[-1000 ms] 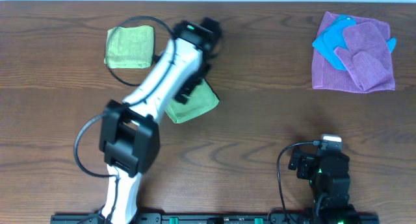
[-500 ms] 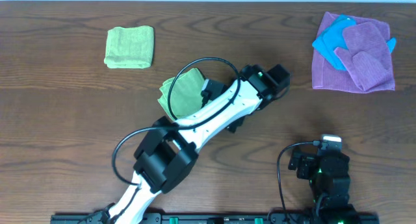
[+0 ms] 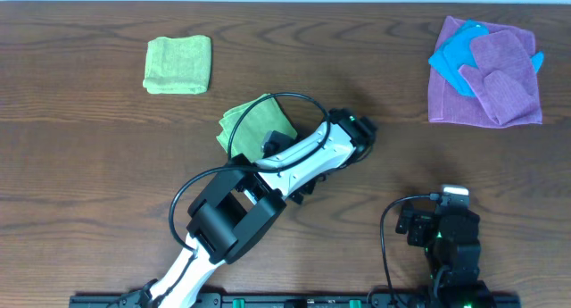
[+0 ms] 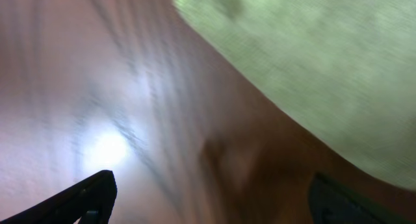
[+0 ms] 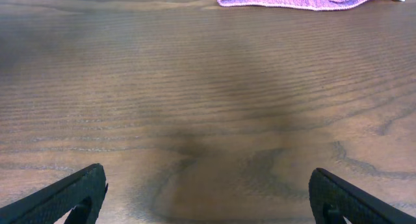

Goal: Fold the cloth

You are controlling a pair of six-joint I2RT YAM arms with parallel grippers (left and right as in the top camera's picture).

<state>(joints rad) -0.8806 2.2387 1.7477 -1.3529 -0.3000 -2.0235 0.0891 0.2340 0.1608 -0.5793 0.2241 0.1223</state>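
The dark brown wood-grain surface (image 3: 89, 165) fills every view. The white-and-black left arm (image 3: 303, 152) lies slantwise across its middle, covering the lower right edge of the rumpled light green cloth (image 3: 254, 120) that sits near the centre. At the far right corner lies a heap of purple cloths (image 3: 500, 85) with a bright blue cloth (image 3: 455, 58) on its left part; how many purple pieces there are is hard to tell. At far left, well apart, rests a neatly folded light green square cloth (image 3: 177, 65). The black right arm (image 3: 451, 237) sits at the near edge, partly cut off. The left wrist view is blurred; the left pincer (image 4: 214, 198) is spread wide over bare wood, the rumpled cloth ahead to its right. The right pincer (image 5: 208, 195) is likewise spread, gripping nothing
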